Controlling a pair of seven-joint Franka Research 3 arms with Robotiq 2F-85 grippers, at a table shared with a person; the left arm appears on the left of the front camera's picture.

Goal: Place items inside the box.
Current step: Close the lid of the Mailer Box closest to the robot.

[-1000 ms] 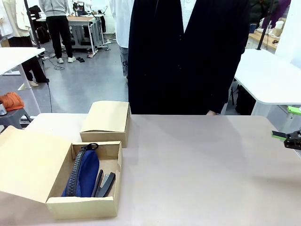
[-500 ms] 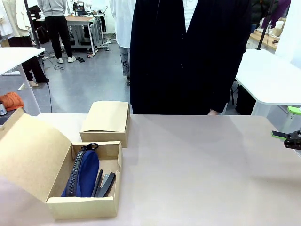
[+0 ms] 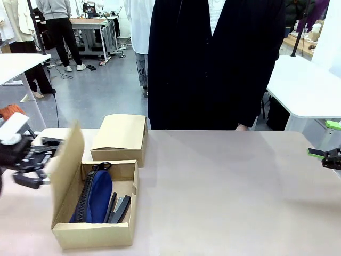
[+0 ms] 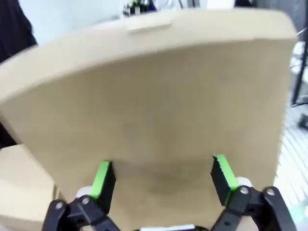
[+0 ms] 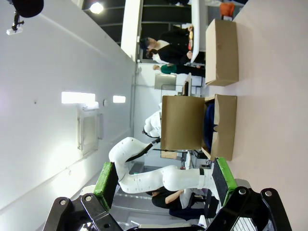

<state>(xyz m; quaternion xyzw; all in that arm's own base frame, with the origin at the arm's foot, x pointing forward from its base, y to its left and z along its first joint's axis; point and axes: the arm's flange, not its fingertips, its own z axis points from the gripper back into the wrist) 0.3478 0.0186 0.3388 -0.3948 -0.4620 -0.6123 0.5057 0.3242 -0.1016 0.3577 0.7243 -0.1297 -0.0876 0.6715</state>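
The open cardboard box (image 3: 93, 234) sits at the table's front left. Inside lie a navy blue zip pouch (image 3: 96, 196) and a black stapler (image 3: 120, 207). Its lid (image 3: 66, 159) stands almost upright on the left side. My left gripper (image 3: 46, 160) is open just behind the lid, outside the box. In the left wrist view the lid (image 4: 154, 106) spreads right in front of the open left gripper (image 4: 162, 175), seemingly touching it. My right gripper (image 3: 323, 144) hangs open at the table's right edge, holding nothing. The right wrist view, over the open gripper (image 5: 163, 178), shows the box (image 5: 222, 126) from afar.
A second, closed cardboard box (image 3: 120, 134) stands just behind the open one, also in the right wrist view (image 5: 221, 52). A person in a dark coat (image 3: 213, 64) stands at the far edge. The bare table (image 3: 229, 192) stretches across the middle and right.
The lid has swung up from lying flat on the left to nearly upright. My left gripper has come into view from the left behind it. The right gripper has stayed put.
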